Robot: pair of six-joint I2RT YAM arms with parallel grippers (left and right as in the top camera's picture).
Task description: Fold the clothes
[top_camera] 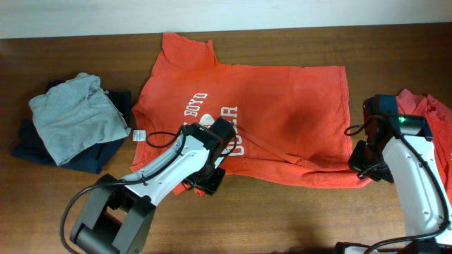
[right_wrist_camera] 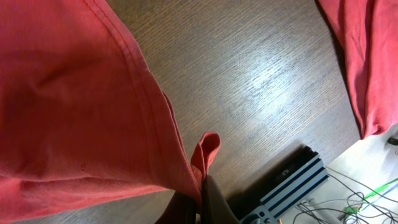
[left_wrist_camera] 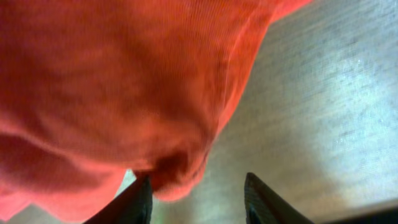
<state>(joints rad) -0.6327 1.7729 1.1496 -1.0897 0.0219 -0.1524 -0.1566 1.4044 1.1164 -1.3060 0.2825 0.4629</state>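
The shirt [top_camera: 282, 106] lies spread flat mid-table, collar toward 9 o'clock and hem toward 3. My right claw [right_wrist_camera: 200, 196] is clenched on the hem corner at the shirt's 4 o'clock. My left claw [left_wrist_camera: 198, 186] stands released at the near edge around 7 o'clock, with a lobe of cloth beside one finger [left_wrist_camera: 138, 198] but nothing pinched. I judge the step to be straightening the shirt, drawing the near edge toward 6. To do it well, my left claw should close on the edge cloth itself, through both layers if it can. Then both claws should lift level and travel together, so the near edge runs straight and the lettering side does not bunch. The right corner looks taut, so too much pull toward 3 could drag the whole shirt. For room, bare table [top_camera: 296, 219] is open along 6 o'clock and in a strip at 12. At 9 o'clock a grey garment [top_camera: 74, 113] sits on a navy one [top_camera: 92, 159], near the collar. At 3 o'clock another red garment [top_camera: 431, 113] lies just beside my right arm, so I should keep my swing inward.
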